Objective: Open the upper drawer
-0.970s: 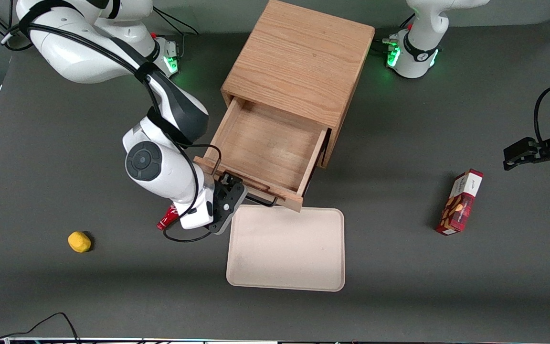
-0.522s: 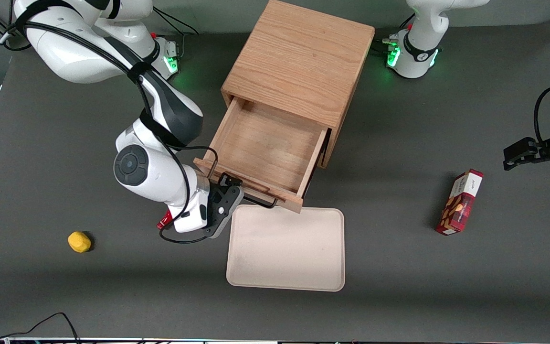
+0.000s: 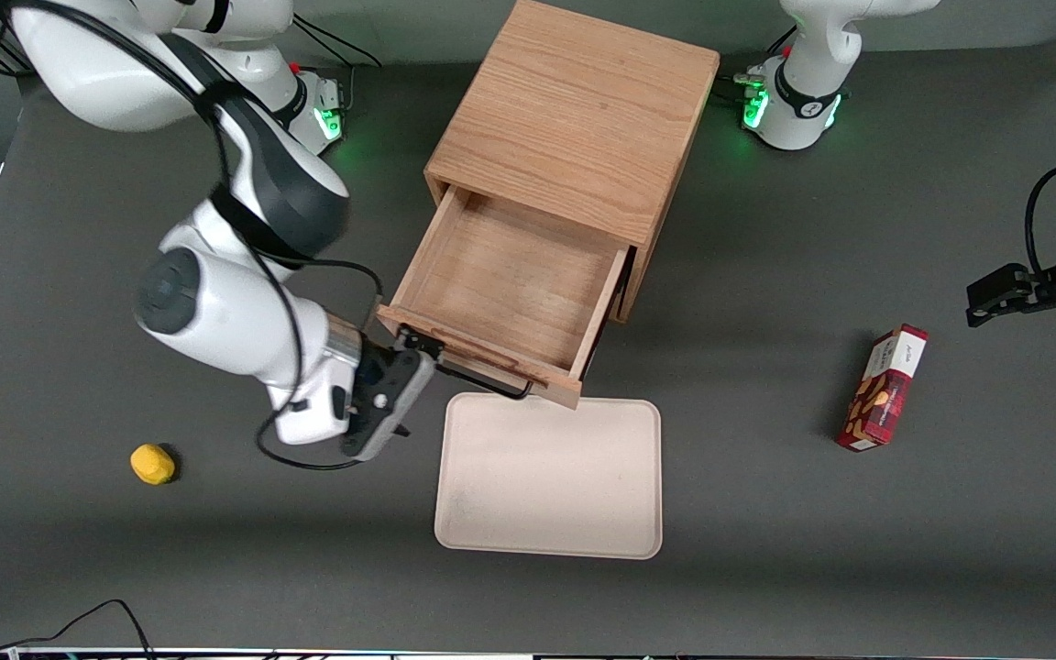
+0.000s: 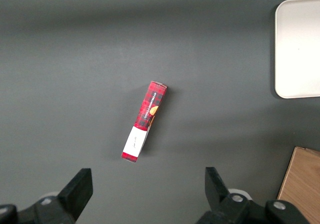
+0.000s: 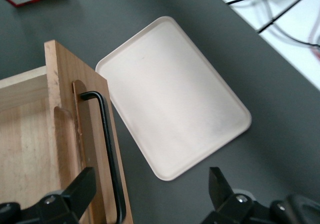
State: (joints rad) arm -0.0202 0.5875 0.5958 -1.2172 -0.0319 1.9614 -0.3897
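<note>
The upper drawer (image 3: 510,284) stands pulled far out of the wooden cabinet (image 3: 574,119), its plain wood inside bare. Its dark bar handle (image 3: 487,380) runs along the drawer front, nearest the front camera; it also shows in the right wrist view (image 5: 107,149). My right gripper (image 3: 411,380) is open and holds nothing, at the working-arm end of the handle and slightly off it. In the right wrist view the gripper (image 5: 150,194) spreads wide, with the handle close to one finger (image 5: 82,186). The lower drawer is hidden under the upper one.
A beige tray (image 3: 548,477) lies just in front of the open drawer, also in the right wrist view (image 5: 172,94). A yellow lump (image 3: 152,463) lies toward the working arm's end. A red snack box (image 3: 883,390) lies toward the parked arm's end.
My arm has risen, and the gripper has stayed near the handle's end. The drawer has stayed pulled out.
</note>
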